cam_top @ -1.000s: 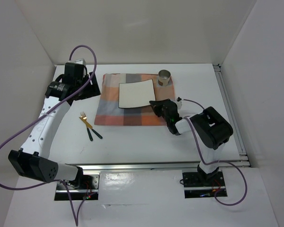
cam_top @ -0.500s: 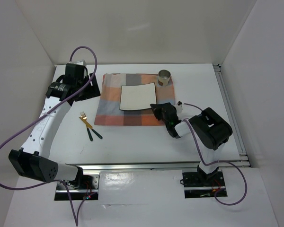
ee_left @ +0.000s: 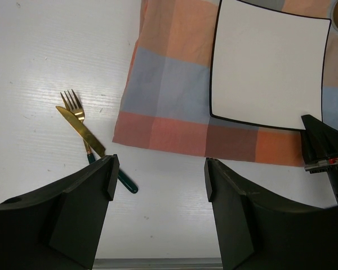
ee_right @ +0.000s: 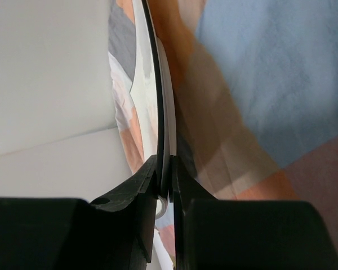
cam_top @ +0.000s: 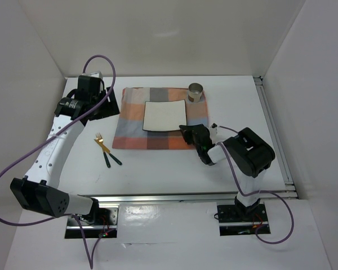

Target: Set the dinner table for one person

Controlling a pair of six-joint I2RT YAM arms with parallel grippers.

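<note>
The right tool [ee_right: 165,169] is pinched on the edge of a white square plate with a thin dark rim [cam_top: 164,115]. In the right wrist view its two black fingers are pressed together on either side of that rim, with only the plate's thickness between them. From above, the grip sits at the plate's 5 o'clock corner. The plate is over an orange-and-blue-grey checked cloth [cam_top: 155,138], square to it and slightly toward the cloth's 1 o'clock side. Whether the plate rests fully on the cloth or is tipped up a little at the gripped corner cannot be told.

The left tool [ee_left: 160,174] holds nothing, and its dark fingers are spread wide. It hangs above the large smooth white rectangular bench [cam_top: 158,169] at about 10 o'clock, just beside the cloth's 9 o'clock edge.

The bench fills the floor of the white-walled enclosure, with metal rails [cam_top: 274,132] along its 3 o'clock and 6 o'clock edges. The cloth lies on its middle, toward 12 o'clock. A small grey metal cup [cam_top: 196,91] stands upright on the cloth's 1 o'clock corner, apart from the plate.

At 8 o'clock from the cloth, on the bare bench, lie a gold fork with a green handle [ee_left: 73,101] and a gold knife with a green handle [ee_left: 81,130]. The knife blade crosses over the fork's neck, and both point toward 11 o'clock, near the cloth's corner but off it.
</note>
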